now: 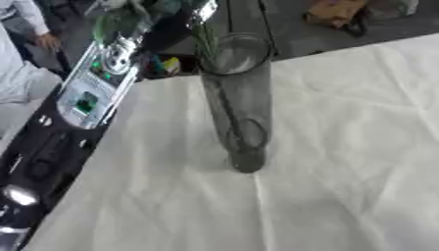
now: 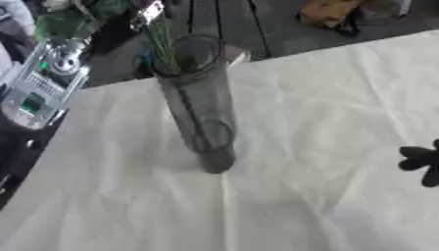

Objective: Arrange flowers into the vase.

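Glass vase (image 1: 238,98) holding a green stem (image 1: 208,44) — left hand partly hidden, grip indeterminable; right hand (image 2: 423,164) cropped, fingers unclear.

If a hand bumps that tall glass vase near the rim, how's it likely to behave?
The glass vase is tall and narrow on a small base, so a push near the rim would probably tip it rather than slide it. Its smooth clear wall looks slippery and breakable. The wrinkled white tablecloth under it may catch the base, making tipping likelier. The green stem inside adds little weight.
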